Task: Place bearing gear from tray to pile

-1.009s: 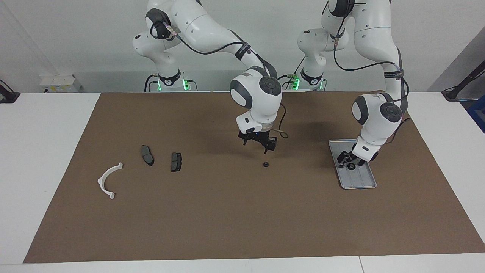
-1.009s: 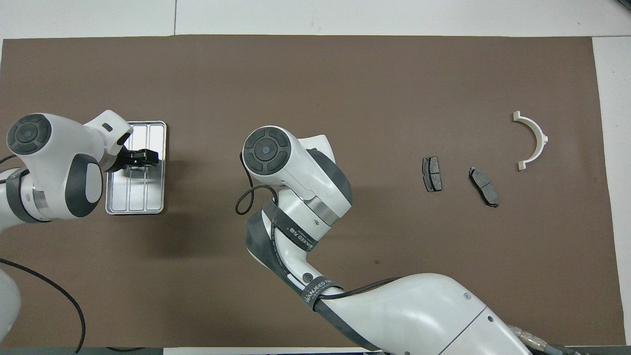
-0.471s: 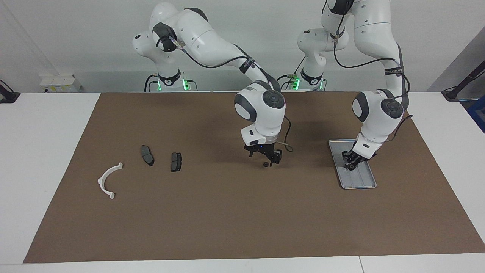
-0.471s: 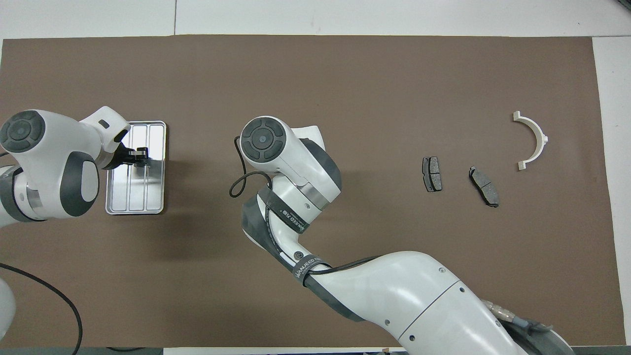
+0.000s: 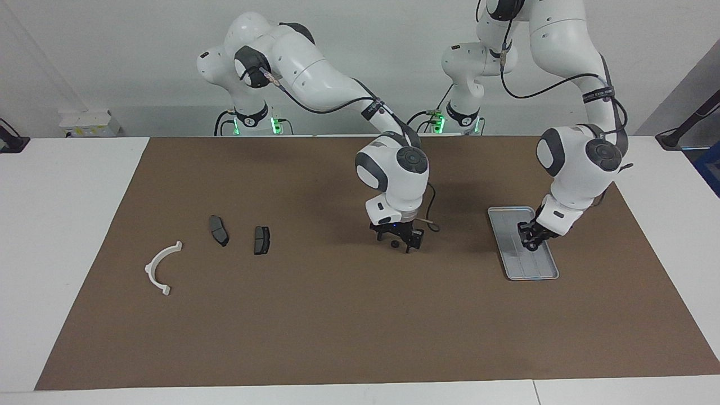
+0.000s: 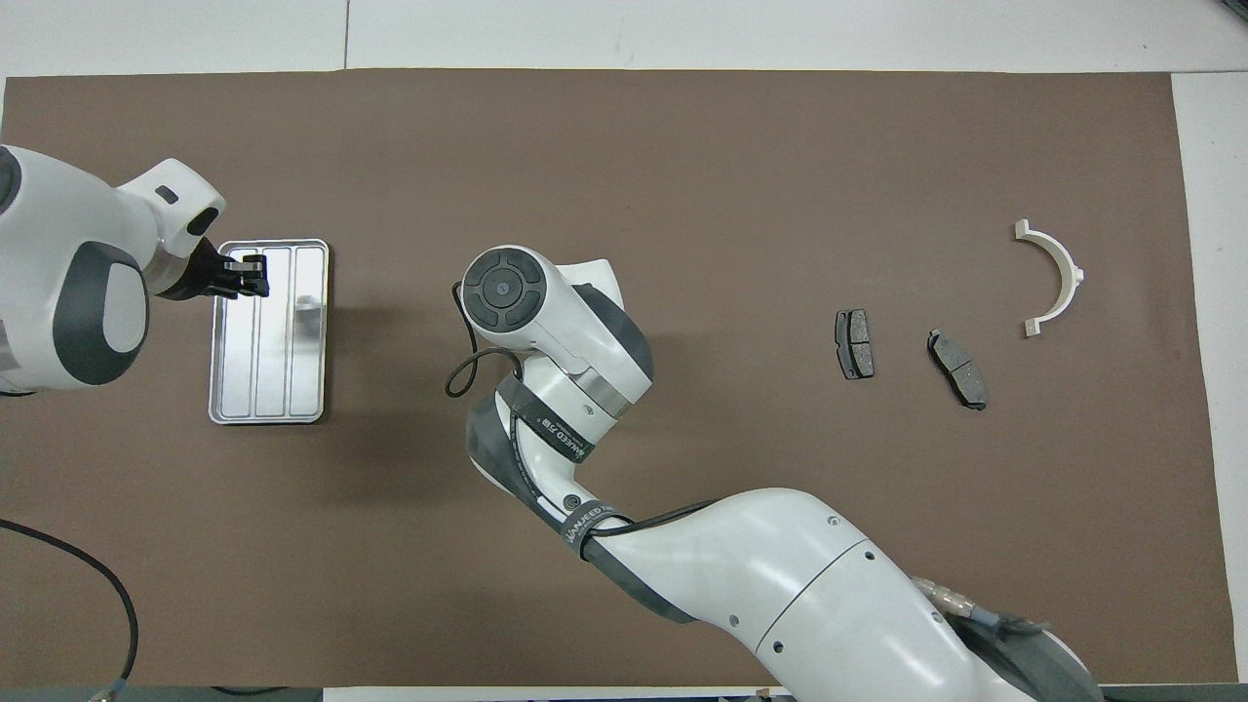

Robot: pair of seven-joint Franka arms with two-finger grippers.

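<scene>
A small black bearing gear [image 5: 396, 244] lies on the brown mat mid-table. My right gripper [image 5: 400, 242] is down at it, open, a finger on either side; in the overhead view the right wrist [image 6: 507, 292] hides both. The silver tray [image 5: 537, 270] [image 6: 283, 390] lies toward the left arm's end. My left gripper [image 5: 530, 243] [image 6: 255, 276] hangs high over the tray's edge on the left arm's side, shut on a second small dark bearing gear. The pile is two dark brake pads [image 5: 218, 230] [image 5: 261, 239] and a white curved bracket [image 5: 160, 268] toward the right arm's end.
The brown mat [image 5: 337, 326] covers most of the white table. In the overhead view the pads [image 6: 854, 343] [image 6: 957, 368] and the bracket [image 6: 1058, 276] lie spread apart. A cable loop [image 5: 430, 225] hangs from the right wrist.
My left gripper shut on the gear in the tray and drew toward the tray's edge with it. My right gripper came down around the gear on the mat.
</scene>
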